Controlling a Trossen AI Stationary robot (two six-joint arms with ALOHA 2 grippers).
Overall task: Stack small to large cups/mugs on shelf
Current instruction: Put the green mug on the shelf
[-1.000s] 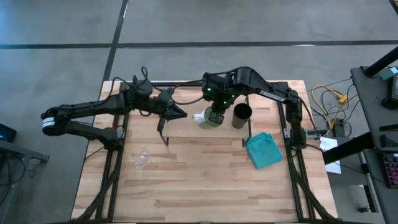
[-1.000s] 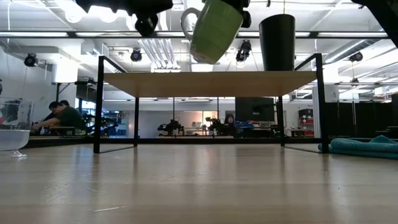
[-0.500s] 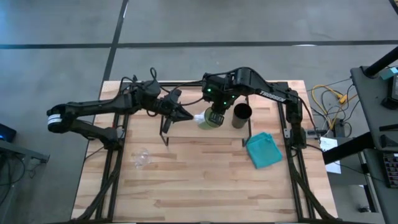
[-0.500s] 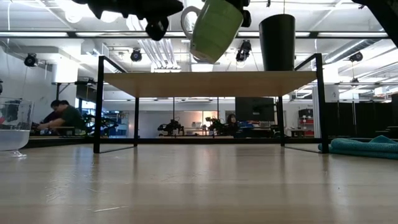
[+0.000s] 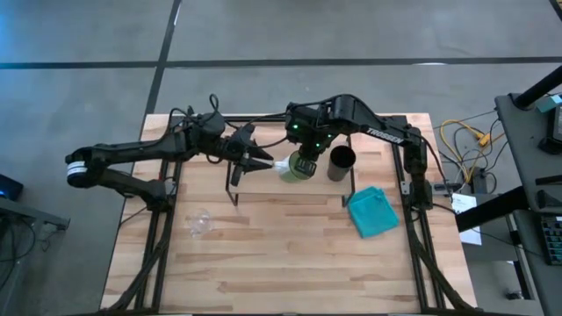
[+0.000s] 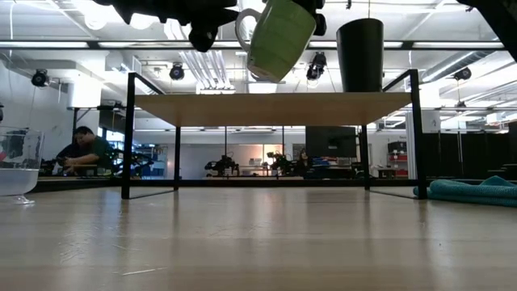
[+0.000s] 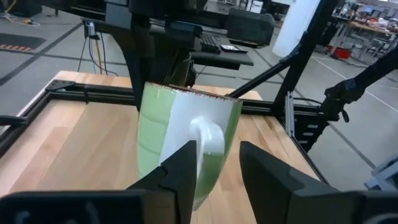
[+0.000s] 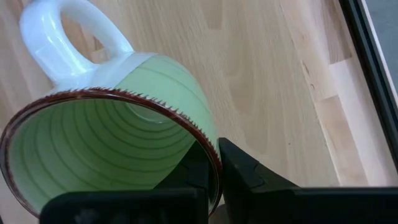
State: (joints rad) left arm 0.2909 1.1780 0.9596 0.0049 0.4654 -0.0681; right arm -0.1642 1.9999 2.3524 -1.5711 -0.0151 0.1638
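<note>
The light-green mug (image 6: pixel 279 36) hangs tilted above the shelf (image 6: pixel 275 107), its white handle (image 7: pixel 208 138) pointing toward the table's left. My right gripper (image 8: pixel 217 180) is shut on its rim from above. My left gripper (image 5: pixel 263 161) is open and level, its fingers by the handle; the finger on the right of the left wrist view is clear of it, but I cannot tell whether the other one touches it. The black cup (image 5: pixel 341 162) stands upright on the shelf board, right of the mug. The clear glass cup (image 5: pixel 199 224) rests on the tabletop in front of the shelf's left end. My right gripper pinches the mug's rim (image 8: pixel 214 155) on the side away from the handle, one finger inside the mug and one outside (image 8: pixel 249 174). The fingers come from above, pointing down. The mug hangs tilted below them, its base (image 6: pixel 265 71) clear of the shelf board.
A blue cloth (image 5: pixel 373 212) lies on the tabletop right of the shelf. The shelf's black wire legs (image 6: pixel 127 133) stand at its corners. A black frame (image 5: pixel 413 175) runs along the table's sides. People sit in the room beyond the table.
My left gripper has moved toward the table's right, up to the mug, and has opened; its fingers now stand by the handle. The mug has stayed tilted in my right gripper above the shelf.
</note>
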